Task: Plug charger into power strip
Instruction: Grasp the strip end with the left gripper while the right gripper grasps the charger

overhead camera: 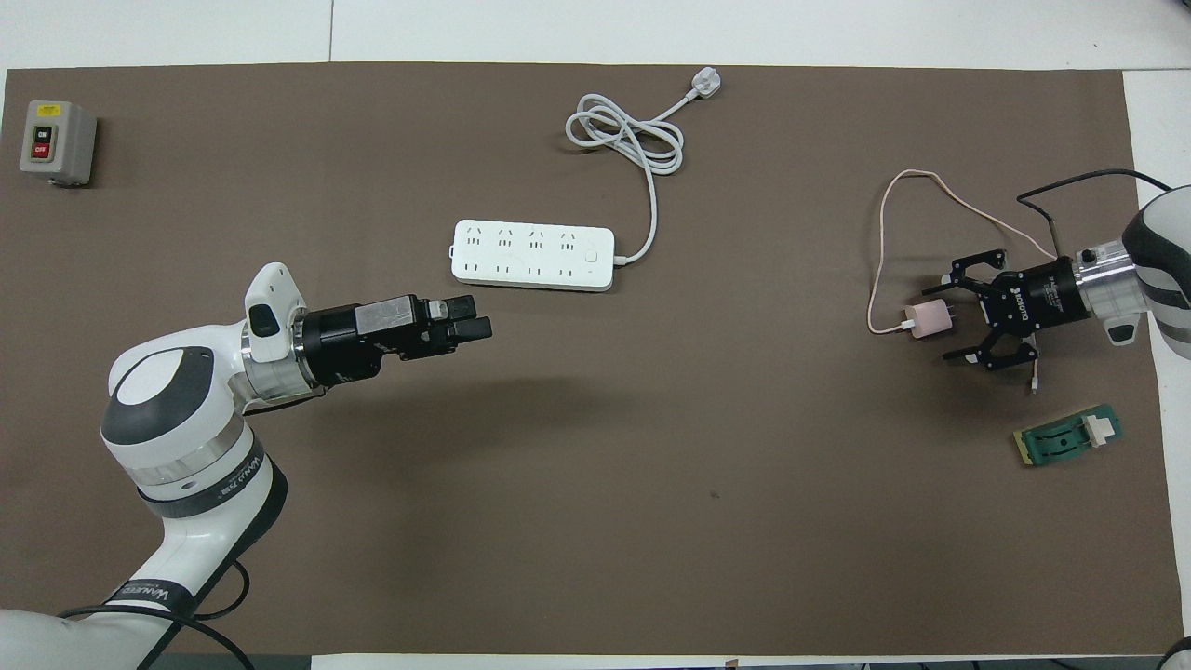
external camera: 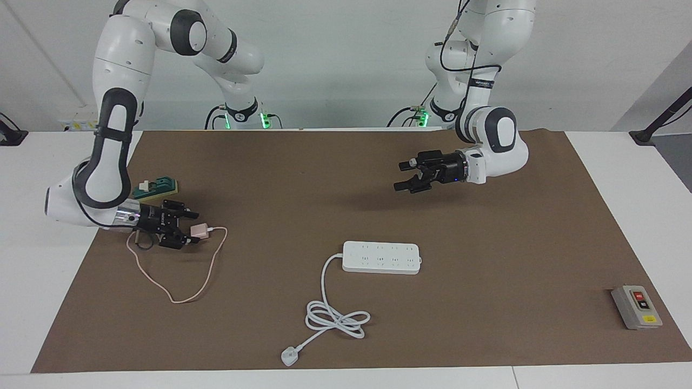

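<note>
In the facing view, the right gripper (external camera: 190, 229) was low at the right arm's end of the worktop (external camera: 303, 183), its fingers apart on both sides of the charger (external camera: 200, 230). The small pink cube lay on the brown mat, and I could not tell whether the fingers touched it already. Its thin cable (external camera: 178, 281) made a loop on the mat. The power strip (external camera: 381, 257) lay flat near the middle, well apart from the charger. The left gripper (external camera: 406, 176) was moving through the air over bare mat, its fingers apart and holding nothing.

In the overhead view, the charger (overhead camera: 929, 320) sat between the fingers of the right gripper (overhead camera: 963, 312), with its prongs toward the wrist and its cable (overhead camera: 879, 242) leaving from the face toward the table's middle. The power strip (overhead camera: 532, 255) showed its rows of sockets upward. The left gripper (overhead camera: 476, 318) was moving near it.

To do this step well, I think the fingers should close squarely on the cube's flat sides, so it does not turn. The prongs should stay free, and the loop should not catch during the lift.
</note>
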`<act>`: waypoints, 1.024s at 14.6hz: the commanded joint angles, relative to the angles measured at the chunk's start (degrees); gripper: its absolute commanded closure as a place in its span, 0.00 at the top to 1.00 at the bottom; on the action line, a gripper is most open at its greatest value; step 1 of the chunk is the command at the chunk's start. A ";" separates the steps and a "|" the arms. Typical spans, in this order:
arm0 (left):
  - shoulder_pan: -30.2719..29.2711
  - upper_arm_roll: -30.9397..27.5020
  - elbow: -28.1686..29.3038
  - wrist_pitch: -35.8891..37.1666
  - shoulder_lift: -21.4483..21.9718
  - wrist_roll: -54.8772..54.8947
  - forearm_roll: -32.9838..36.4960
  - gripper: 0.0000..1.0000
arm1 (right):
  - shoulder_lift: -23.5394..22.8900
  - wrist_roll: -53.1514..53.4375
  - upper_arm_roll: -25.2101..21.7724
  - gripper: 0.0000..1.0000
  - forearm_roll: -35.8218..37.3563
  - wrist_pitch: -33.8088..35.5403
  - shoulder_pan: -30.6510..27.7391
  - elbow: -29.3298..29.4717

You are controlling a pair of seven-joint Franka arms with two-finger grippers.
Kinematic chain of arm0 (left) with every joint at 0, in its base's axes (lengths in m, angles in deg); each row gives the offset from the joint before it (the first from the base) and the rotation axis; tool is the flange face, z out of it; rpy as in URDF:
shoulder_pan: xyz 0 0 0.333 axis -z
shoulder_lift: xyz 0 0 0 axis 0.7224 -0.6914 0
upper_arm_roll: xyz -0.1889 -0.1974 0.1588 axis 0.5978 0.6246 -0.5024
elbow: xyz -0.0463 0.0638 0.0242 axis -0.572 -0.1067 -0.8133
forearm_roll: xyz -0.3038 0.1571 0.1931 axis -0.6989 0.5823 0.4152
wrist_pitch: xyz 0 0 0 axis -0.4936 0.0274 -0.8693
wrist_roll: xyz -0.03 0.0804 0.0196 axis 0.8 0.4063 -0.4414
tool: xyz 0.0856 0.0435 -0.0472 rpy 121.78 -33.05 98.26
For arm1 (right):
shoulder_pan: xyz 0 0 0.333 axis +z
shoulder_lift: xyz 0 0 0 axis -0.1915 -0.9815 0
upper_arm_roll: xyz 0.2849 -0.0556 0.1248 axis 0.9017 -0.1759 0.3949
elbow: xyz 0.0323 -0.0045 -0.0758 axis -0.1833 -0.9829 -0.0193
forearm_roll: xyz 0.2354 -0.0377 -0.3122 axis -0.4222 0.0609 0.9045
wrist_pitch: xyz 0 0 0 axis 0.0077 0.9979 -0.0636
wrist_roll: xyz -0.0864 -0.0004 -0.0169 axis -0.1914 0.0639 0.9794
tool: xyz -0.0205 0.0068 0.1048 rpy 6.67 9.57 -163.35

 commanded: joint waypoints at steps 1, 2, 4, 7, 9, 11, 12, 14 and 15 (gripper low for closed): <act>1.98 -0.33 -1.22 -1.04 0.63 -1.57 -1.17 1.00 | -0.61 -2.03 0.30 0.76 -1.34 0.62 -0.71 0.63; 2.51 -0.33 -2.18 -0.96 0.37 -2.88 -1.17 1.00 | -0.61 -2.12 0.30 0.76 -1.34 0.62 -0.71 0.54; 3.38 -0.41 -4.20 -0.08 -0.51 -4.39 -0.99 1.00 | -0.61 -2.91 0.30 0.67 -1.34 0.53 -0.71 0.54; 3.66 -0.50 -6.75 1.06 -3.05 -4.04 0.15 1.00 | -0.61 -3.00 0.30 0.31 -1.34 0.53 -0.80 0.54; 3.65 -0.50 -7.99 2.64 -4.28 -3.95 1.03 1.00 | -0.61 -3.00 0.30 0.22 -1.34 0.53 -0.97 0.54; 3.65 -0.50 -8.34 2.91 -4.90 -4.04 1.12 1.00 | -0.61 -3.00 0.38 0.22 -1.43 1.40 -1.06 0.89; 3.65 -0.50 -9.04 2.91 -5.51 -4.13 1.12 1.00 | -0.61 -2.82 0.39 0.21 -1.69 2.80 -1.15 1.32; 3.65 -0.42 -9.31 3.00 -6.83 -4.13 1.20 1.00 | -0.35 -2.04 0.39 0.12 -2.57 4.22 -0.71 2.38; 3.74 -0.42 -9.40 3.00 -7.01 -4.30 1.21 1.00 | 0.18 -1.77 0.47 0.12 -2.75 5.44 -0.54 2.47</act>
